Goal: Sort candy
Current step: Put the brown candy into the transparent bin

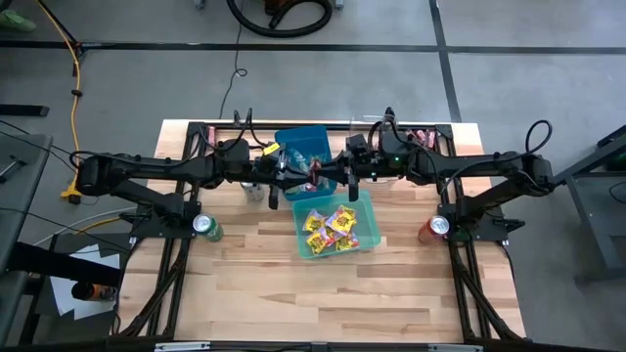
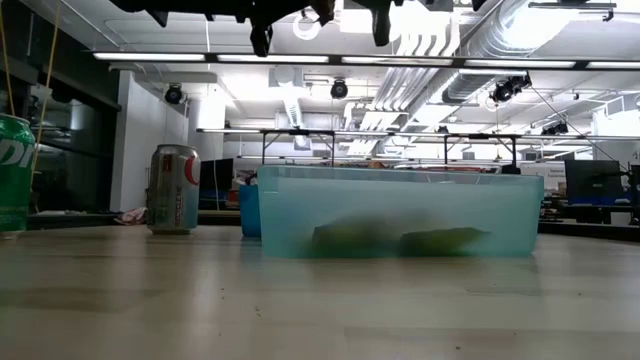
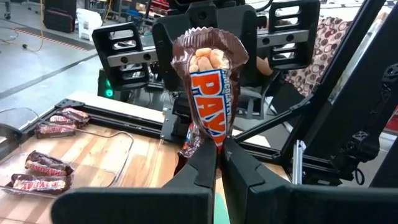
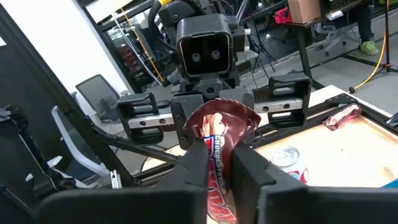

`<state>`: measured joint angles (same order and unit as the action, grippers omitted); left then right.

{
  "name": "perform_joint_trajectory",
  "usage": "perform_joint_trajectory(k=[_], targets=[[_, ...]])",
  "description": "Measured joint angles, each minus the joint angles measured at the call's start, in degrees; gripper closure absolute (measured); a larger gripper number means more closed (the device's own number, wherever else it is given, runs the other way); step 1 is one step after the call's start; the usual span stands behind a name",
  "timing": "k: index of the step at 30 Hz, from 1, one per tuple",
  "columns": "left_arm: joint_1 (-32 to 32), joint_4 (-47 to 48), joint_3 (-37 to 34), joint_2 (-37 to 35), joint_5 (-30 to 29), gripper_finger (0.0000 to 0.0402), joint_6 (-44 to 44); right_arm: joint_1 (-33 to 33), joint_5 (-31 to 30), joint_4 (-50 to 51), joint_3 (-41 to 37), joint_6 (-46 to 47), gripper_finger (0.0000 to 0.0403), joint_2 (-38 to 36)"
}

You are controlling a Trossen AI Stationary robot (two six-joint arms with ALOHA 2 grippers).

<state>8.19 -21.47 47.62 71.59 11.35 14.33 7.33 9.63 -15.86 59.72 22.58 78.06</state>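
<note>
Candy bar (image 3: 208,93): I have it mid-air above the bins, pinched at both ends.
Left gripper (image 3: 221,155): fingers closed on one end.
Right gripper (image 4: 219,163): fingers closed on the other end.
Handover: I'd release one side only, then lower into the clear container at the back right.

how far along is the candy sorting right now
Partly done. Yellow packets already lie in the front teal bin. In hand: a PayDay bar, pinched at opposite ends by the left hand and right hand. Left: dark-wrapped bars on the table's edge.
</note>
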Motion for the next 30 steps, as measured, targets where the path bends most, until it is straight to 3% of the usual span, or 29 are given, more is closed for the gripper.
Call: perform_joint_trajectory(k=[3,8,14,20,25,30], targets=[[0.0,-0.01,0.0,0.0,-0.09,0.0401,0.21,0.0,0.02,0.02,0.0,-0.08,0.0395,0.0],[0.77,0.35,0.02,0.0,-0.02,0.0379,3.74,0.0,-0.11,0.13,0.0,-0.17,0.0398,0.0],[2.94,2.86,0.45,-0.63,3.41,0.0298,7.56,0.94,0.11,0.2,0.0,-0.94,0.04,0.0],[5.55,17.78,2.96,-5.11,3.4,0.0206,4.08,3.2,0.56,2.58,-0.02,-3.34,0.04,-1.02],[8.75,31.99,2.22,-11.03,1.58,0.0176,0.63,7.58,-2.16,17.56,-0.02,-9.84,0.0401,-5.46],[9.49,31.36,-4.51,-15.98,-3.03,0.0176,4.06,14.11,-5.12,28.75,-3.0,-13.63,0.0401,-9.31]])
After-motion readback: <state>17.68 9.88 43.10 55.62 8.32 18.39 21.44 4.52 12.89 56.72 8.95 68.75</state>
